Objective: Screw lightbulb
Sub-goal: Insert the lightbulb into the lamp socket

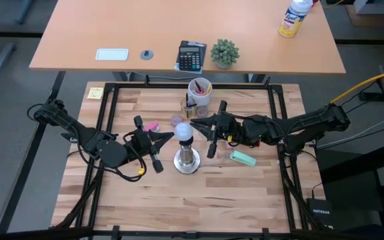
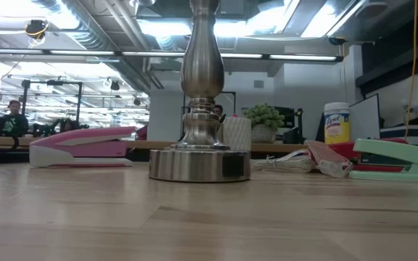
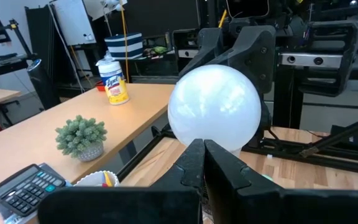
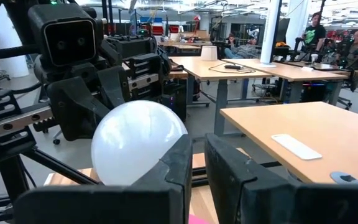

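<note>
Right claw (image 1: 196, 124) has its fingers nearly together, beside the bulb (image 1: 183, 131); left claw (image 1: 171, 136) is fully closed, tips touching the bulb's left side. The bulb sits atop the lamp stand (image 1: 187, 160) mid-table. Looks like mid-screwing; next calls for another twist. Bulb's smooth, frosted, round; stand's shiny turned metal.

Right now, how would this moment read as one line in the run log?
lightbulb: on top of metal socket stand | left gripper: shut, at the bulb | right gripper: beside the bulb, grip unclear
</note>
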Robot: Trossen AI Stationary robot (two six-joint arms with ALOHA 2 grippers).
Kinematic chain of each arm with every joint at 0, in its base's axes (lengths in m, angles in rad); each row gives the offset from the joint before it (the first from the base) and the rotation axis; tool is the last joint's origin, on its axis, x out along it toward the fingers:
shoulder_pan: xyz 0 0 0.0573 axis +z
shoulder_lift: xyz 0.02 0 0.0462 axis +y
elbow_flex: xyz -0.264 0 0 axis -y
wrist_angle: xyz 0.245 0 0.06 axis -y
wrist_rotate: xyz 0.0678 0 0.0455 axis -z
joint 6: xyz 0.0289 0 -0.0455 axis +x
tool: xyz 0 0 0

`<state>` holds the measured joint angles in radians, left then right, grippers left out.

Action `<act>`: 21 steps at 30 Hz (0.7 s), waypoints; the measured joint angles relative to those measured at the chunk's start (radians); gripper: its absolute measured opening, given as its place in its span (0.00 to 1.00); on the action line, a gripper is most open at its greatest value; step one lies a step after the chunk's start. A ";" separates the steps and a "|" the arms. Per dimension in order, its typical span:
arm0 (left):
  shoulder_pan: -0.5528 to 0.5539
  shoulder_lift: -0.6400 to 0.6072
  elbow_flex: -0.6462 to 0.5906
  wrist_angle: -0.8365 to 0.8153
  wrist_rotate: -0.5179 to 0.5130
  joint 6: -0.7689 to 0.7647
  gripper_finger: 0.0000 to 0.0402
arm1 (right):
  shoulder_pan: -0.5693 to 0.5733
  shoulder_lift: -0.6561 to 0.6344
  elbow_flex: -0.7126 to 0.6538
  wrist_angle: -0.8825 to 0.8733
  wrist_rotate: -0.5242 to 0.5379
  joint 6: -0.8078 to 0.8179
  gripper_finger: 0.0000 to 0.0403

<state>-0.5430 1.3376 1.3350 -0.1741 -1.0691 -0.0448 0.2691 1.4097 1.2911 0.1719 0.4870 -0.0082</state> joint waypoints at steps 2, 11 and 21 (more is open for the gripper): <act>0.000 0.000 0.000 0.000 0.000 0.000 0.00 | 0.000 0.000 0.000 0.000 0.000 0.000 0.12; -0.023 0.000 0.000 -0.002 0.002 0.000 0.00 | 0.000 0.000 0.000 0.000 0.002 -0.001 0.12; -0.044 0.000 0.000 -0.002 0.042 -0.034 0.00 | 0.000 0.000 0.000 0.001 0.002 -0.001 0.12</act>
<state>-0.5873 1.3376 1.3350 -0.1764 -1.0275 -0.0788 0.2687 1.4097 1.2911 0.1726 0.4892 -0.0093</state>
